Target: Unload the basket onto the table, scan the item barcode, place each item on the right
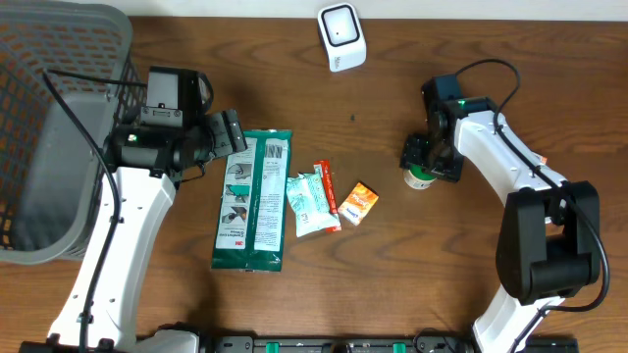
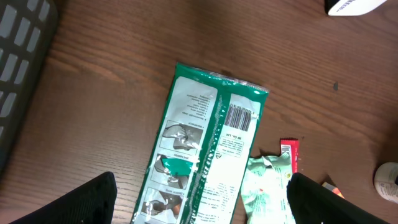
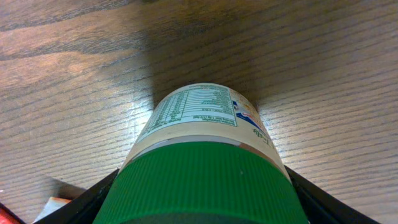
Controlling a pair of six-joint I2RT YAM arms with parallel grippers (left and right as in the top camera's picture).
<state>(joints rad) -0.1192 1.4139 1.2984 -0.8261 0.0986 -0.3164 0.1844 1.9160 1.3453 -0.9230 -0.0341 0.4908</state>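
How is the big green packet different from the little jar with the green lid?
The green packet is long and flat; the jar is small and round. The packet lies down, but the jar stands upright. The jar sits between the fingers of the right claw, while the packet lies free. Both have green on them, carry printed labels, and rest on the wooden table.

item: jar (image 3: 205, 115), cream label with a printed nutrition panel, ribbed green lid (image 3: 199, 171) on
jar pose: upright on wood table (image 1: 412, 279), right half, between the fingers of the right gripper (image 1: 422, 171)
scanner (image 1: 340, 36): white rounded box, dark-ringed window facing up
scanner place: far edge, centre, well apart from jar
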